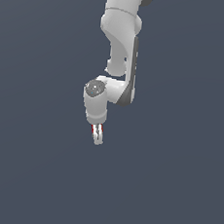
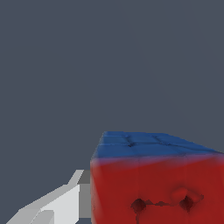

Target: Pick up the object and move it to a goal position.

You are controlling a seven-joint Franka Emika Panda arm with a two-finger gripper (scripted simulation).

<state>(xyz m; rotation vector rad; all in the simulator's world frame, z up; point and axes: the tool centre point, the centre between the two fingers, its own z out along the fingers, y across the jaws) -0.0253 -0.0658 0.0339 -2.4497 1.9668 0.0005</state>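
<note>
The cube (image 2: 157,183) fills the near part of the wrist view, showing a red face with dark marks and a blue face with a faint grid of tiles above it. One white finger (image 2: 57,205) lies right against its red side. In the exterior view only a little red (image 1: 93,129) shows beside the fingers of the gripper (image 1: 98,134), which are drawn close together on the cube. The gripper points downward from the white Panda arm (image 1: 118,51), which reaches down from the top edge. All around the cube lies a plain dark grey-blue ground (image 1: 174,189).
</note>
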